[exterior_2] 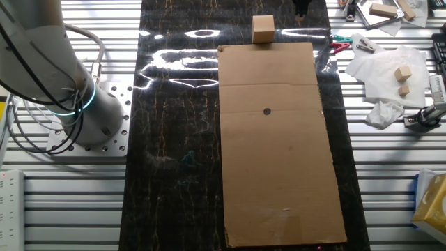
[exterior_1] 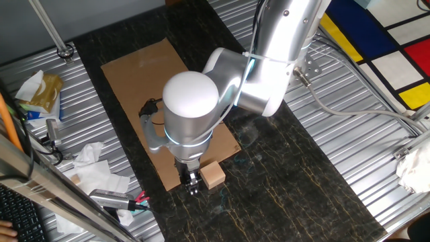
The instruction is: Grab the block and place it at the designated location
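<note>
From one fixed view I see my arm (exterior_1: 222, 87) bent over the cardboard sheet (exterior_1: 144, 74), its wrist pointing straight down so the round housing hides most of what lies below. The gripper (exterior_1: 193, 183) pokes out beneath it, well above the dark marbled surface (exterior_1: 282, 181), just past the sheet's near edge. The block (exterior_1: 213, 175) sits on the surface below and beside the gripper, close to the middle of the sheet's near edge; I cannot tell whether the gripper is parted or closed, since only a dark tip shows.

The other fixed view gives me what the first hides: the black dot (exterior_2: 267, 111) on the sheet, out in the open, well apart from the block (exterior_2: 263, 29), which rests just off the sheet's far edge. Here only the arm's base (exterior_2: 77, 104) and a sliver of the gripper (exterior_2: 302, 7) at the top edge show. White paper scraps (exterior_2: 380, 70) lie to the side.
</note>
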